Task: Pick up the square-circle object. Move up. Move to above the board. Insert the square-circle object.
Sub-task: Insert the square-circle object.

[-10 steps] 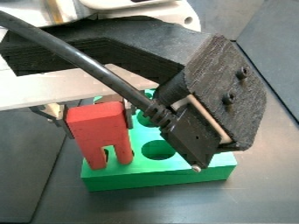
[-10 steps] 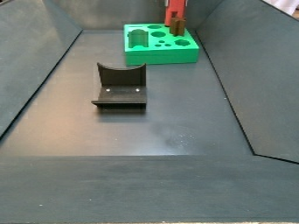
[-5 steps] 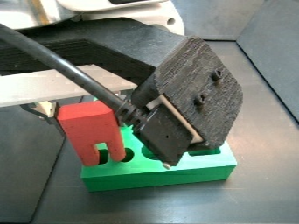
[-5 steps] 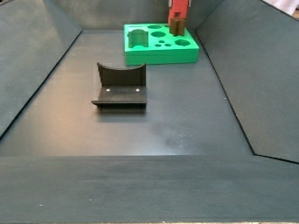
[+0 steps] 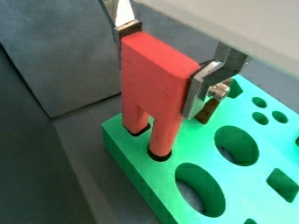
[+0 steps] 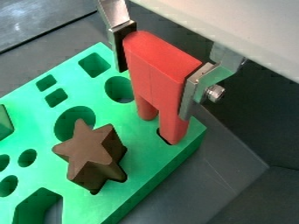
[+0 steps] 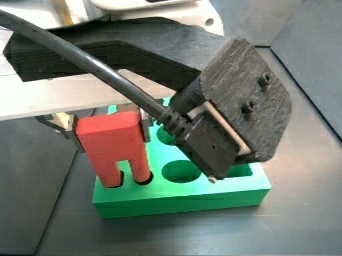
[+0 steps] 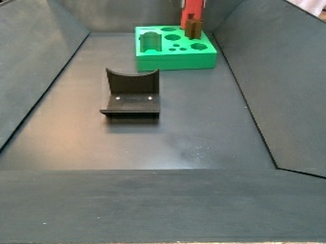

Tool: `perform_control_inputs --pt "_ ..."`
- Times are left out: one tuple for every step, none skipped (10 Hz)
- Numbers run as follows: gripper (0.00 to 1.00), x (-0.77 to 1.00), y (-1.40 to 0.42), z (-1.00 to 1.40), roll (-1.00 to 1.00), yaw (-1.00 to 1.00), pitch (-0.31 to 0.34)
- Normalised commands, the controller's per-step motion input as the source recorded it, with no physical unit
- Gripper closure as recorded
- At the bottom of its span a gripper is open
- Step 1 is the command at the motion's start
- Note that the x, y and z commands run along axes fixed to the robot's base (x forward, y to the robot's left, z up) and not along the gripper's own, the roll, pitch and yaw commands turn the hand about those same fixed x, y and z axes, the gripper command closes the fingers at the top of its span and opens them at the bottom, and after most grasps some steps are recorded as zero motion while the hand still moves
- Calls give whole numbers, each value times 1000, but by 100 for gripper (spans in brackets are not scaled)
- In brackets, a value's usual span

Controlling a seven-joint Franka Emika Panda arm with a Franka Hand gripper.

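Note:
The square-circle object [image 5: 158, 83] is a red upright block with two legs. My gripper [image 5: 163, 61] is shut on its sides, with the silver fingers [image 6: 198, 87] pressed against it in both wrist views. The block [image 6: 158, 87] stands over a corner of the green board [image 5: 243, 203], and its leg ends are just above holes there. In a side view the block [image 7: 110, 145] stands upright at the board's [image 7: 187, 200] left end, and my fingers are mostly hidden. In a side view the block [image 8: 192, 14] and board [image 8: 173, 59] are at the far end.
A dark brown star-shaped block [image 6: 93, 156] sits in the board [image 6: 35, 131] near the red block. The dark fixture [image 8: 130, 93] stands on the floor mid-bin. Sloped bin walls surround the floor. The black camera mount [image 7: 234, 100] and cable hang over the board.
The wrist shifted slightly left and back again. The red block stays gripped at the board's corner, at nearly the same height.

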Motion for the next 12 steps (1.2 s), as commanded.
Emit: perform_control_inputs --pt "100 43 -49 -214 159 0 0" --pt "100 74 0 -574 266 0 0" --pt "100 29 -34 -631 303 0 -20" --pt "100 254 -154 -443 269 -31 0" --pt "100 314 -186 -283 279 -26 0" --pt "100 409 -203 -149 291 -17 59" --pt "100 206 -146 -266 317 -11 34" --pt "100 0 -51 -511 341 0 0" --pt "100 34 -17 -697 333 0 -4" --pt "100 71 0 -1000 167 0 -6" --pt "100 143 49 -1000 4 0 0" --pt "100 34 0 -1000 0 -57 -1"
